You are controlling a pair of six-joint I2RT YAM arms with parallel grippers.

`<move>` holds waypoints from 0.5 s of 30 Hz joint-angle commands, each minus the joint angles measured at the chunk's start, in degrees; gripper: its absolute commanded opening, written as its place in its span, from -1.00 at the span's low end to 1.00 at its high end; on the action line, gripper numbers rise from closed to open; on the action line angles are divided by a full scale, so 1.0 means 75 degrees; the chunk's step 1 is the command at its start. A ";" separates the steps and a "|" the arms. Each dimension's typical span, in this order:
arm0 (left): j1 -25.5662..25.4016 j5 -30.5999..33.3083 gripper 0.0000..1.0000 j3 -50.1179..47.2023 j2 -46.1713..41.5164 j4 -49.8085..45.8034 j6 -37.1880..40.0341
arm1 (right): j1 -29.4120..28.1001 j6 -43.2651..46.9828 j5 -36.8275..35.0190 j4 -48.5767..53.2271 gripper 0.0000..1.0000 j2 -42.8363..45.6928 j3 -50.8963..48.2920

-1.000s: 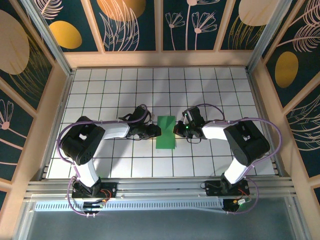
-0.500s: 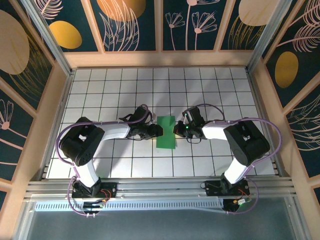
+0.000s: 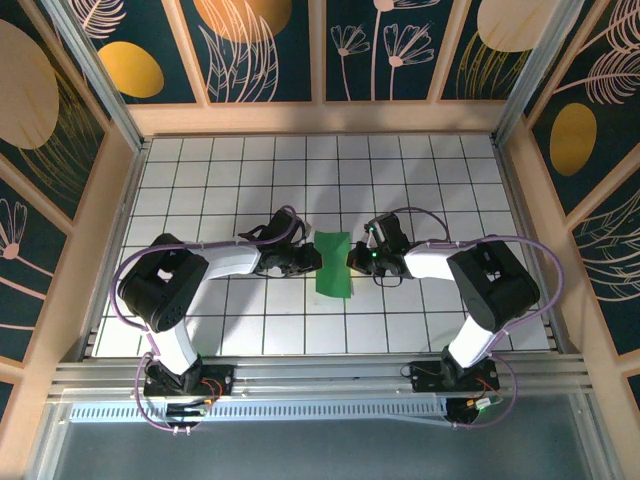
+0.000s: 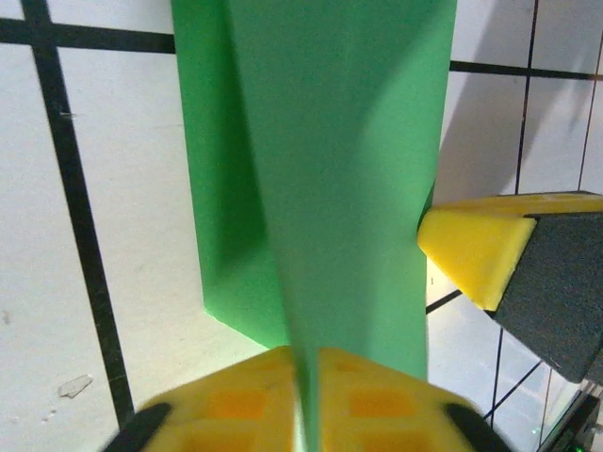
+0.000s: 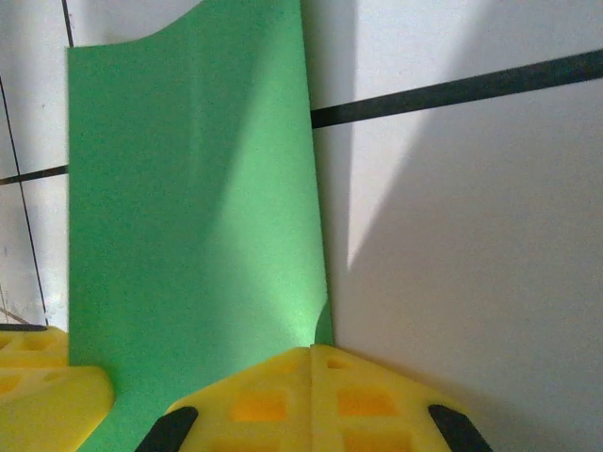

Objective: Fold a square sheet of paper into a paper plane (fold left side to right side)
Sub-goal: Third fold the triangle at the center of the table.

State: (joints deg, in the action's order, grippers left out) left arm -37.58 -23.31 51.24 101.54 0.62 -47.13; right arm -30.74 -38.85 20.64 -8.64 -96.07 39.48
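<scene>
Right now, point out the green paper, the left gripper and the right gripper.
green paper [image 3: 333, 262], top view, sheet's middle.
left gripper [image 4: 303, 369], left wrist view, where fingertips meet.
right gripper [image 5: 311, 365], right wrist view, where fingertips meet.

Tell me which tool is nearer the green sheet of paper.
Left, barely: the left tool is shut on the square sheet of paper at its left edge, while the right tool, shut, just touches its right edge.

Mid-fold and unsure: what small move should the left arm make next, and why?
Probably lift the left gripper slightly and carry it rightward: its fingers are shut on the raised left edge of the green sheet, while the shut right gripper sits at its right edge.
</scene>
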 commanded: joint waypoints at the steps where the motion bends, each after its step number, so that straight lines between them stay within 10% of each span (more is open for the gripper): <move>1: -0.0028 -0.0006 -0.93 -0.0114 -0.0187 -0.0118 -0.0196 | -0.0038 0.0295 -0.0169 0.0369 -1.00 -0.0015 0.0039; 15: -0.0063 -0.0202 -1.00 -0.0623 -0.0843 0.0304 -0.1787 | -0.0332 0.1913 -0.1417 0.0825 -0.07 0.2220 -0.0074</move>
State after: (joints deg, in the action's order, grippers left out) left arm -37.69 -23.59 47.51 97.21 1.69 -55.09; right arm -31.33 -28.91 14.50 -3.86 -84.29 40.49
